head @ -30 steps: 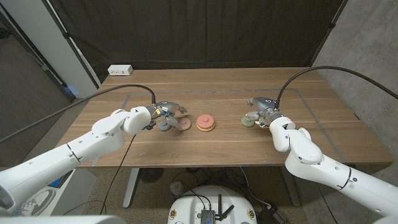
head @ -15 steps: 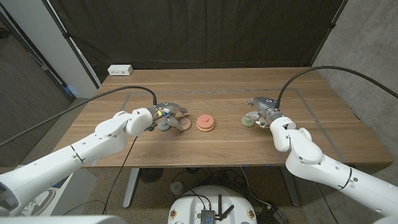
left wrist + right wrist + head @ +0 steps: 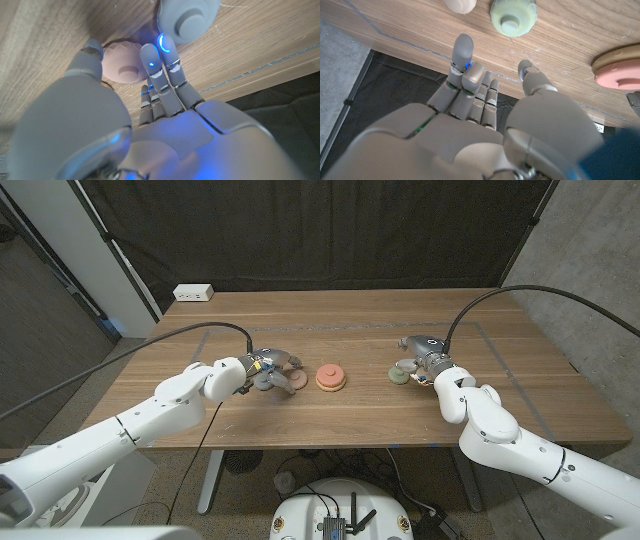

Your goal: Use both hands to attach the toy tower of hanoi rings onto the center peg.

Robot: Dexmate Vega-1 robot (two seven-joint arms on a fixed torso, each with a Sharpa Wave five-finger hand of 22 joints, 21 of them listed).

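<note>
The center peg stack (image 3: 331,377) is a tan base with a pink ring on it, standing mid-table. To its left lie a pale pink ring (image 3: 293,381) and a grey ring (image 3: 263,383). My left hand (image 3: 263,363) hovers over these two with its fingers spread. In the left wrist view its fingertips (image 3: 167,46) reach to the grey ring (image 3: 187,17), and the thumb sits beside the pink ring (image 3: 125,65); it holds nothing. My right hand (image 3: 428,360) is open beside a green ring (image 3: 397,376). The right wrist view shows the green ring (image 3: 513,17) and a cream ring (image 3: 460,5) beyond the fingers.
A white power strip (image 3: 194,293) lies at the table's far left corner. Black cables run from both wrists across the table. A dark curtain hangs behind the far edge. Bare wood stretches in front of the rings toward the near edge.
My left hand has sunk a little, closer over the grey and pink rings. The right hand and all rings stay where they were.
</note>
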